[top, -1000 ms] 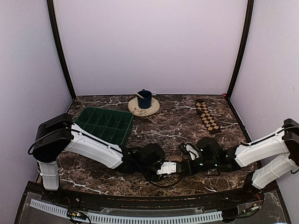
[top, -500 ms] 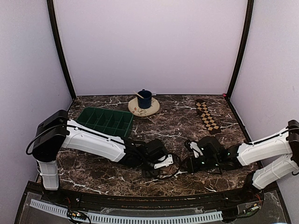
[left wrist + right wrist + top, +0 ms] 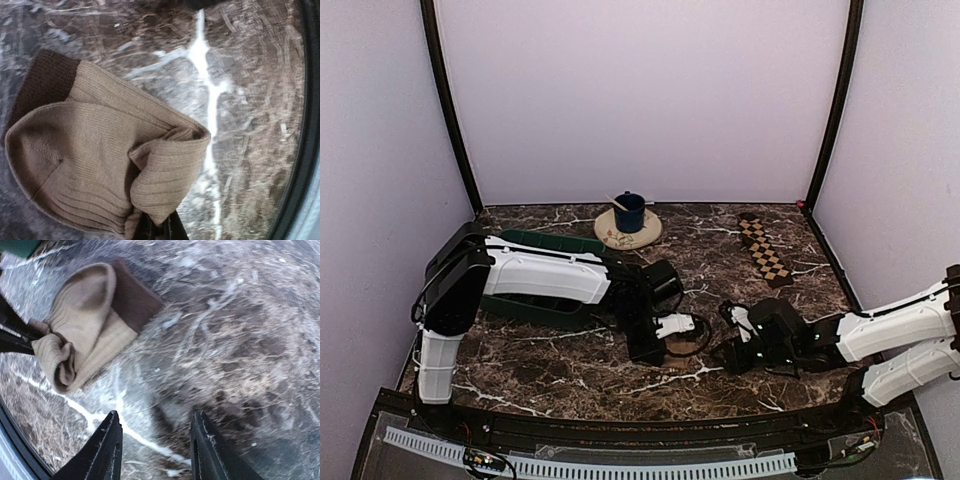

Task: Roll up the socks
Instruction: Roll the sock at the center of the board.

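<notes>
The tan-brown sock (image 3: 100, 155) lies on the marble as a loosely folded bundle with a dark brown cuff; it also shows in the right wrist view (image 3: 85, 325) and faintly from above (image 3: 676, 353). My left gripper (image 3: 160, 231) is shut on a fold of its near end, and from above it (image 3: 652, 348) sits at the table's middle front. My right gripper (image 3: 157, 450) is open and empty, a short way right of the sock (image 3: 728, 352). The brown-and-cream checkered sock (image 3: 763, 248) lies flat as a strip at the back right.
A green compartment tray (image 3: 532, 308) sits at the left, mostly under my left arm. A blue cup (image 3: 629, 212) with a stick in it stands on a round plate (image 3: 612, 238) at the back centre. The table's front edge (image 3: 300, 165) is close.
My left arm has swung back over the green tray, its gripper shifting left with the sock. My right gripper has drawn away to the right, off the sock.
</notes>
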You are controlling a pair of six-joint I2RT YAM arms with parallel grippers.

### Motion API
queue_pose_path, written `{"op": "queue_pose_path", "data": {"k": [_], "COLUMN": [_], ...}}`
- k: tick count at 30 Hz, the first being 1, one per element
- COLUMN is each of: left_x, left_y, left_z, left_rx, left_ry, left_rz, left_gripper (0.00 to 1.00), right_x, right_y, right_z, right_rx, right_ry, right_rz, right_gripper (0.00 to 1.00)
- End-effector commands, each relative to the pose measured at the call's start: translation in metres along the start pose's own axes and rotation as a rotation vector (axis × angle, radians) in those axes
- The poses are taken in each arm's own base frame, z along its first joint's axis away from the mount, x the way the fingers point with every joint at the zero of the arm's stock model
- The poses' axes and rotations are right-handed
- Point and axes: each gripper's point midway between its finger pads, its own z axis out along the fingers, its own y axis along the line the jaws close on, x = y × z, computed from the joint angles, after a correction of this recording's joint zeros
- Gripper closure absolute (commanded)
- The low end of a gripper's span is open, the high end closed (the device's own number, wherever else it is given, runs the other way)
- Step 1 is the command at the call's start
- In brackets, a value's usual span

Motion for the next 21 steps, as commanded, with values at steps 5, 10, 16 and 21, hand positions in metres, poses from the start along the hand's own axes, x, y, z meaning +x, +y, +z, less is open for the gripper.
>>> {"op": "queue_pose_path", "data": {"k": [5,10,16,21], "left_x": [0.012,0.01,0.015,0.016], "left_y": [-0.037,-0.031,-0.028,-0.028], "left_z": [0.005,0.008,0.014,0.015], "left_rx": [0.347,0.359,0.36,0.367], "left_ry": [0.063,0.079,0.097,0.096], "left_rz": [-0.062,-0.071,-0.079,-0.075], "left_gripper": [1.0,1.0,1.0,1.0], "right_x": [0.001,0.004,0.009,0.013], "right_y": [0.023,0.04,0.063,0.083], "right_z": [-0.004,-0.005,-0.009,-0.008], "right_rx": [0.02,0.03,0.014,0.002], "right_ry": [-0.034,-0.043,-0.069,-0.081], "right_rz": [-0.178,-0.286,-0.407,-0.525], "right_gripper": [0.57,0.57,0.58,0.58]}}
